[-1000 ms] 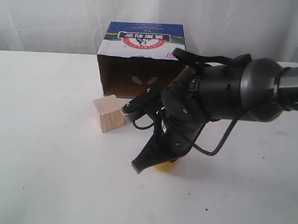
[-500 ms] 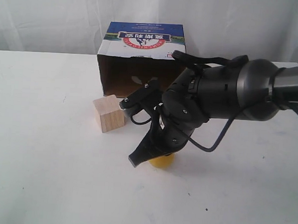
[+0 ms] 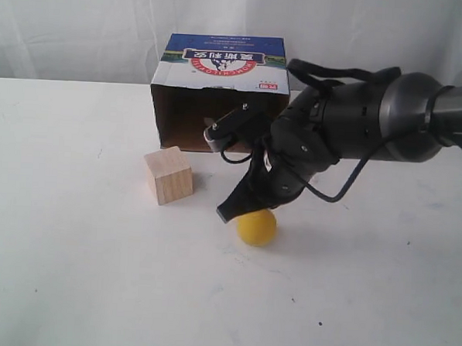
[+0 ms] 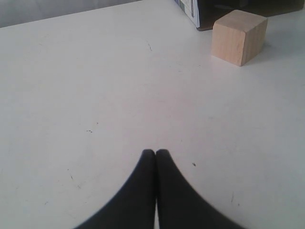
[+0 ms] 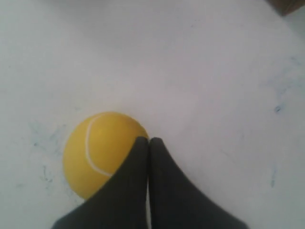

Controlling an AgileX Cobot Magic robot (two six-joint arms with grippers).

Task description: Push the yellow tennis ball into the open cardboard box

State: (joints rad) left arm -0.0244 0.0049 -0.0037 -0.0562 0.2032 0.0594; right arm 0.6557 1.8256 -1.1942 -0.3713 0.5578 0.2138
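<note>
Presently the right hand, closed tight on nothing, touches the yellow tennis ball with its tip.

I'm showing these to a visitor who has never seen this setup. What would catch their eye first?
The bulky black arm reaches in from the right of the exterior view, its shut right hand tipped down right at the yellow ball mid-table. Behind them lies the cardboard box, dark opening facing the ball, with a pale wooden cube in front of its left corner.
</note>
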